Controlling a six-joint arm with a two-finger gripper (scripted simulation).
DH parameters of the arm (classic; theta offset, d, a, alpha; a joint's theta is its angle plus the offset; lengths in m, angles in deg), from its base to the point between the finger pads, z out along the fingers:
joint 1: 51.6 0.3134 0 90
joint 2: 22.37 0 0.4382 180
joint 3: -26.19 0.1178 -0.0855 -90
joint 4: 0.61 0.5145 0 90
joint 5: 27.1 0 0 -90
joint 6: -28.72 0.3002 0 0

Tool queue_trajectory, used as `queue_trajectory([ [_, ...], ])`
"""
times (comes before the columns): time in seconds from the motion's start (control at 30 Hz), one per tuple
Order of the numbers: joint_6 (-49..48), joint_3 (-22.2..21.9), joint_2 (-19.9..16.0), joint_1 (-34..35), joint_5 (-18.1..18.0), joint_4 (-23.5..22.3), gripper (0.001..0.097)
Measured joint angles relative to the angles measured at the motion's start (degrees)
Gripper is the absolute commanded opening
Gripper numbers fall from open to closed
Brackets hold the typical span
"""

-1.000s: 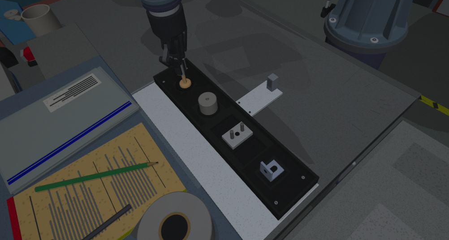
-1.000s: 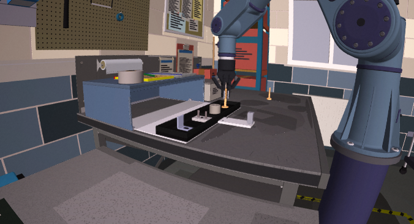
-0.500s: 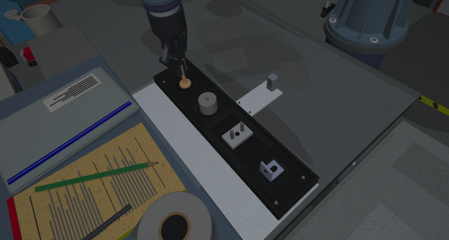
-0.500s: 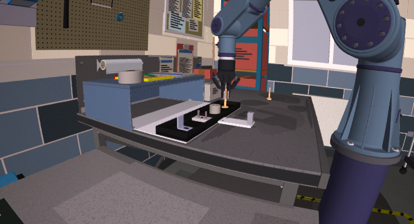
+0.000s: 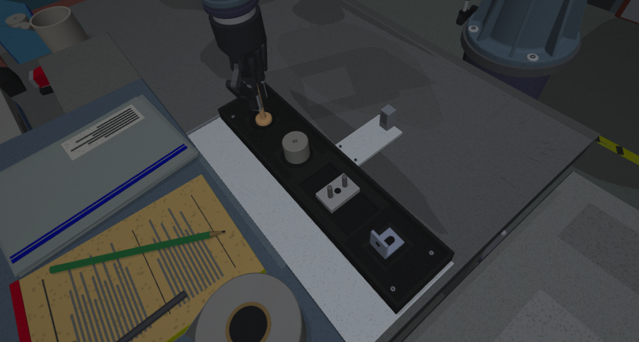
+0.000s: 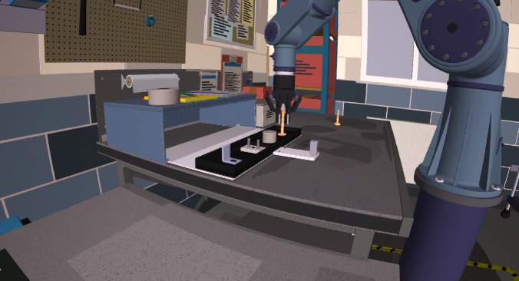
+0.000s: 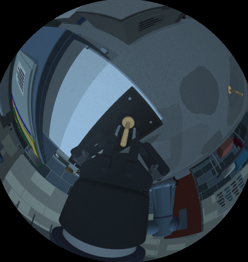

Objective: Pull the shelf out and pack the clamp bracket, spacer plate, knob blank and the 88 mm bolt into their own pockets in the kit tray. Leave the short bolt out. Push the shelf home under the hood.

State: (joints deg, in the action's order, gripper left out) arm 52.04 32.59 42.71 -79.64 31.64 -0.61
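The top of the long bolt point(image 5: 262, 111) point(image 6: 282, 123) point(image 7: 126, 130) is partly hidden between my fingers; it stands head down in the end pocket of the black kit tray point(image 5: 335, 192) point(image 6: 249, 152). My gripper point(image 5: 250, 94) point(image 6: 283, 106) point(image 7: 126, 136) is directly over it and open, holding nothing. The knob blank point(image 5: 295, 147) point(image 6: 269, 136), spacer plate point(image 5: 337, 192) point(image 6: 251, 146) and clamp bracket point(image 5: 386, 242) point(image 6: 227, 155) sit in their own pockets further along the tray. The short bolt point(image 6: 337, 118) point(image 7: 234, 91) stands on the bench beyond the tray. The white shelf point(image 5: 286, 232) is pulled out from under the blue hood point(image 6: 153, 119).
The robot's base point(image 5: 527, 27) point(image 6: 457, 142) stands at the bench's far side. On the hood lie a grey binder point(image 5: 89, 170), a yellow sheet with a green pencil point(image 5: 134, 250) and a tape roll point(image 5: 250, 308). A white plate with a grey post point(image 5: 373, 134) point(image 6: 299, 151) lies beside the tray.
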Motion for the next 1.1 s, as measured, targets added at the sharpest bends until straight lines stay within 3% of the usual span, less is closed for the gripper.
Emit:
queue_trajectory([
  [1.1,0.00,-0.24,1.29,0.00,1.55,0.00,0.0300],
])
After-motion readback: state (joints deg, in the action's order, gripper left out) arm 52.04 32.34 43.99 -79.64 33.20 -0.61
